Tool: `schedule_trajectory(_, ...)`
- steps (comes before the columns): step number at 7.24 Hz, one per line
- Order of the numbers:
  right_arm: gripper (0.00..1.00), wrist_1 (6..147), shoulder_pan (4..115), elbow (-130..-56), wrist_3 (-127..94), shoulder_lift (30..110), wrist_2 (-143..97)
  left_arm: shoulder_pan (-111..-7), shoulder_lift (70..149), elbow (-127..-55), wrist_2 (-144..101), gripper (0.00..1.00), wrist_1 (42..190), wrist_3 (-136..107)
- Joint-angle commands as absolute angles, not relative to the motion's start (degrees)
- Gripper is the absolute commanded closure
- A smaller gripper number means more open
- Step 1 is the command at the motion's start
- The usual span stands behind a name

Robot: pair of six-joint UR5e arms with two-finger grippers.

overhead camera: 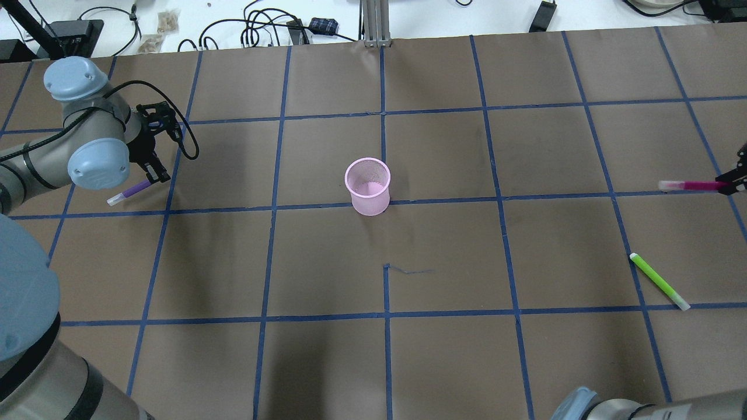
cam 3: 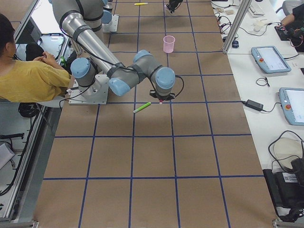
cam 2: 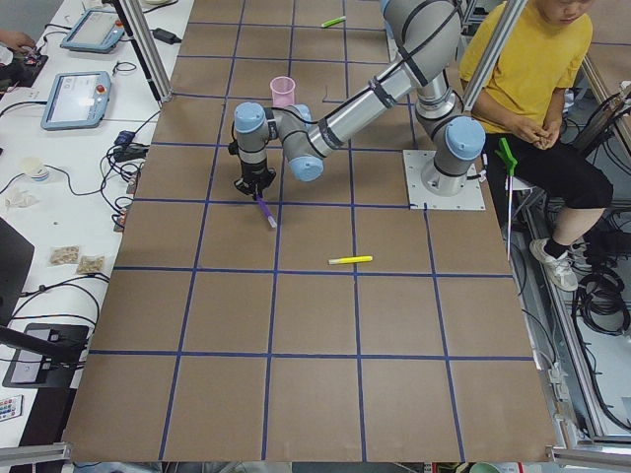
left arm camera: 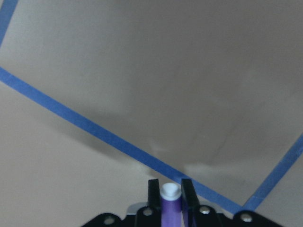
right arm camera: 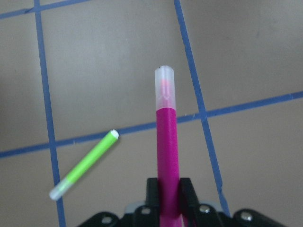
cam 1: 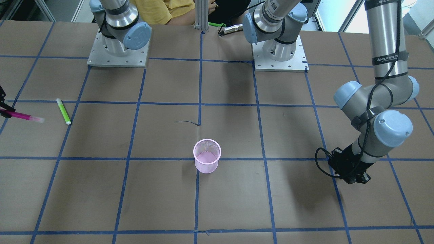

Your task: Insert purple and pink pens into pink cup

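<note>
Tabletop [overhead camera: 443, 361]; left gripper [overhead camera: 154, 177] tight around purple pen [overhead camera: 131, 191]; cropped right gripper [overhead camera: 730, 185] around pink pen [overhead camera: 694, 185]

"WANJEED" on black strap [cam 1: 390, 58] around left arm [cam 1: 383, 30]

Table covering [overhead camera: 467, 262]: brown paper, blue tape grid. Mesh cup [overhead camera: 367, 186], frame centre: pale pink. Purple pen [overhead camera: 135, 189], left: purple barrel, whitish end. Pink pen [overhead camera: 700, 185], right edge: magenta barrel, translucent cap. Marker [overhead camera: 659, 281], lower right: lime green, white tip.

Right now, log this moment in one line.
left gripper: purple pen held | right gripper: pink pen held | pink cup: empty
</note>
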State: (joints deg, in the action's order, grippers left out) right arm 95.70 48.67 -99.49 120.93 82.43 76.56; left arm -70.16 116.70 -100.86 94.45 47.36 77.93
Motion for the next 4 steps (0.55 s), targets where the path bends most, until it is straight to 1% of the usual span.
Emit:
schedule_trajectory(1,0.95,93.87,60.59,-99.41,102.31,88.75,78.91,-69.35,113.83,-101.07,90.65,1.00,49.12,77.09)
schedule_trajectory(3,0.95,93.87,71.31,-98.44,86.48,91.14,79.98,-69.87,110.23,-101.07,88.77,1.00,51.41,73.40)
schedule_trajectory(4,0.95,95.35,78.24,-98.18,77.35,90.88,81.55,-69.61,108.65,-101.77,84.51,1.00,51.59,72.26)
